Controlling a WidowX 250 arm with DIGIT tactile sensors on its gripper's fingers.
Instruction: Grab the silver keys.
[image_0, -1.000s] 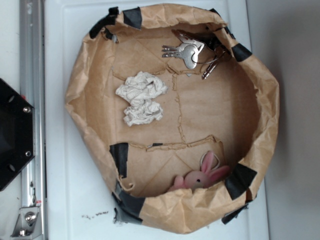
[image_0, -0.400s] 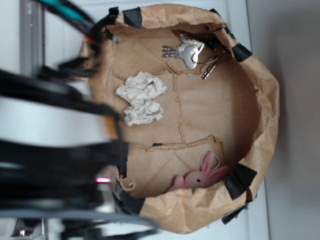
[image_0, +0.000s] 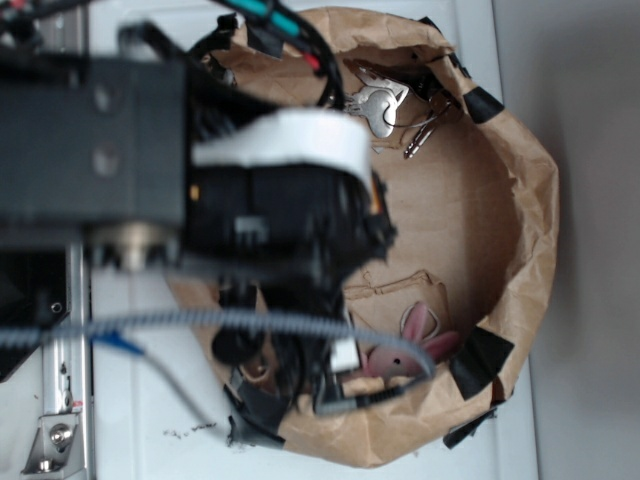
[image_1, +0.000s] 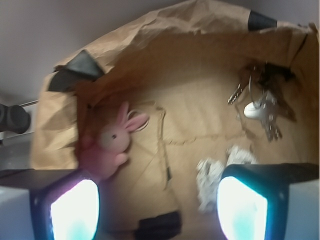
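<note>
While my gripper (image_1: 157, 210) hangs with fingers spread wide and empty, the shiny silver metal keys (image_1: 262, 107) lie ahead and off to its right, against the crumpled brown paper bowl's (image_1: 165, 30) far wall

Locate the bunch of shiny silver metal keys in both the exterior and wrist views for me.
Exterior: the bunch of shiny silver metal keys lies at top centre, against the bag's wall, just past the arm.
Wrist: it lies at upper right, near the far wall.
Shared landmark: the pink plush bunny, across the brown paper bag from the keys.
</note>
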